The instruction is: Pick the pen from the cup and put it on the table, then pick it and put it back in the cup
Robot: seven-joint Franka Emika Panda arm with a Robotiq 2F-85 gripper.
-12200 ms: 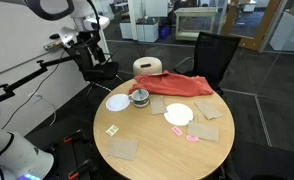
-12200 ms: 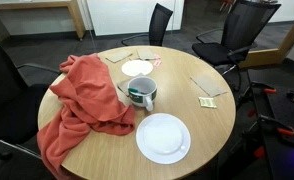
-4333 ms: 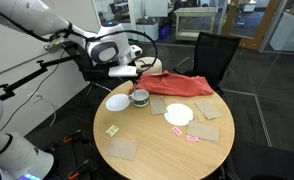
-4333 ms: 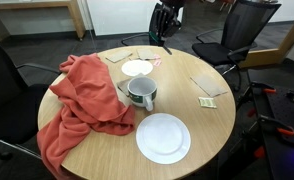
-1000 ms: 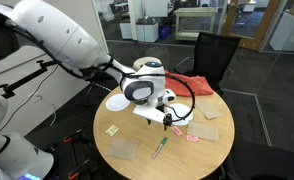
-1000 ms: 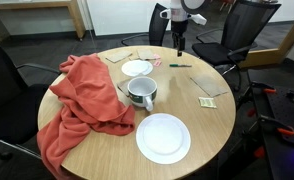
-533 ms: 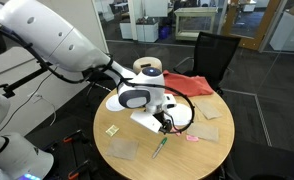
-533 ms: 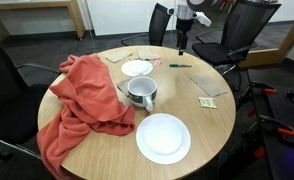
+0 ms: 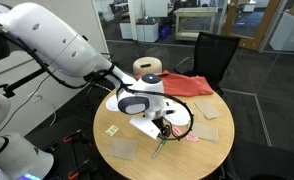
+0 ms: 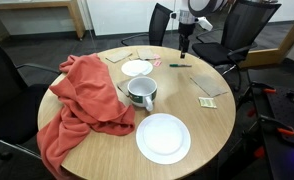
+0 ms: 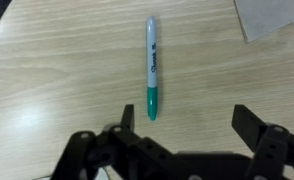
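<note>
The pen (image 11: pixel 152 68), slim with a pale barrel and a green cap, lies flat on the light wood table (image 11: pixel 47 80). It is ahead of my gripper (image 11: pixel 187 125), just off the left finger. The gripper is open and empty. In an exterior view the gripper (image 9: pixel 165 128) hangs low over the table (image 9: pixel 197 160), with the pen (image 9: pixel 157 147) just in front of it. In both exterior views the pen (image 10: pixel 179 66) lies below the gripper (image 10: pixel 186 40). The grey cup (image 10: pixel 142 93) stands mid-table beside the red cloth. My arm hides it in an exterior view.
A red cloth (image 10: pixel 82 100) drapes over one side of the table. A large white plate (image 10: pixel 163 137) and a small one (image 10: pixel 137 68) flank the cup. Brown mats (image 9: pixel 123 150) lie about. A tan cylinder (image 9: pixel 147 68) and office chairs (image 10: pixel 249 25) stand at the edge.
Over the last second my gripper has come down a little and shifted over the pen, which stays on the table. Twelve seconds ago the arm was off the table.
</note>
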